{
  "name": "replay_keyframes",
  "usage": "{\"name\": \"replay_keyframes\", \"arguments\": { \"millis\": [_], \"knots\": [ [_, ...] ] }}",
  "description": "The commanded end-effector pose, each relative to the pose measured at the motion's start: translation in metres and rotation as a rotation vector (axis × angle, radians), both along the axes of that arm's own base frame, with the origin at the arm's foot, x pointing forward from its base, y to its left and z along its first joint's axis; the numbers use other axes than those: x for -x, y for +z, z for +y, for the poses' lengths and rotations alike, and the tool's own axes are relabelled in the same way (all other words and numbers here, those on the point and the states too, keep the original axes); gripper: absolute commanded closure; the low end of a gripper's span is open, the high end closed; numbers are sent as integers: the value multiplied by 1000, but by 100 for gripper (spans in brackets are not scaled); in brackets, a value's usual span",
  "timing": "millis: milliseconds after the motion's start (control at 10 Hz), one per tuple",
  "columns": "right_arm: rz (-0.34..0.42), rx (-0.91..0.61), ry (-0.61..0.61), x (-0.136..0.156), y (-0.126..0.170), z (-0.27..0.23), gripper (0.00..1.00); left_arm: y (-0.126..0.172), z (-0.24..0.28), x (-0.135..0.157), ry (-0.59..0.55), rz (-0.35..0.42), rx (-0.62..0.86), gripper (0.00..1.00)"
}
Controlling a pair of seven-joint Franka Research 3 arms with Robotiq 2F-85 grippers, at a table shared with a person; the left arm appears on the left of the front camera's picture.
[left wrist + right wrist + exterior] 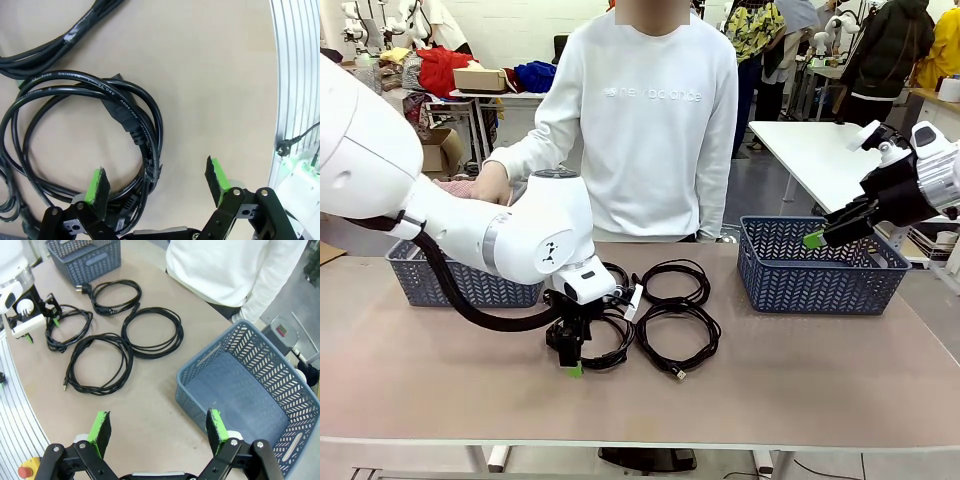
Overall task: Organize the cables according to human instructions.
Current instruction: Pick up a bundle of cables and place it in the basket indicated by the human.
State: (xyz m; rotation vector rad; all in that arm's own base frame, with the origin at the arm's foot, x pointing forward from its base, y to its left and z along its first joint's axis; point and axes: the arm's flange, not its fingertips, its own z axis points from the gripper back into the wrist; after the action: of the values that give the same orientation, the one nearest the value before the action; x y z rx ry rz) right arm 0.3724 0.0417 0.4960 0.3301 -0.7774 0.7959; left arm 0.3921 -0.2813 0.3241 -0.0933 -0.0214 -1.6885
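Cables [672,308], four black coils, lie grouped mid-table in your front view, between a blue left basket [470,285] and a blue right basket [820,285] on the table [820,390]; your left gripper [574,366] is low at the front-left coil [618,348]; your right gripper [817,238] hangs over the right basket's rim; the person's hand [490,183] is at the left basket.

In your left wrist view the left gripper [157,182] stands wide, holding nothing; one green pad [97,185] sits just inside the loop of the front-left coil [135,115], the other over bare table, with the coil's cords running between them.

In your right wrist view the right gripper [157,430] is spread wide and empty above the table beside the right basket [195,390]; all four coils lie on the table outside both baskets; the left gripper [42,322] is at the leftmost one.
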Motion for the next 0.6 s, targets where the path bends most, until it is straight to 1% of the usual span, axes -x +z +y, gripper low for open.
{"name": "replay_keyframes", "arguments": {
  "millis": [0, 500],
  "knots": [
    [-2, -9, 6, 0, 0, -1, 0, -3, 5, -2, -27, -12, 6, 0],
    [-2, -9, 6, 0, 0, -1, 0, -11, 7, -5, -26, -28, 23, 0]
  ]
}}
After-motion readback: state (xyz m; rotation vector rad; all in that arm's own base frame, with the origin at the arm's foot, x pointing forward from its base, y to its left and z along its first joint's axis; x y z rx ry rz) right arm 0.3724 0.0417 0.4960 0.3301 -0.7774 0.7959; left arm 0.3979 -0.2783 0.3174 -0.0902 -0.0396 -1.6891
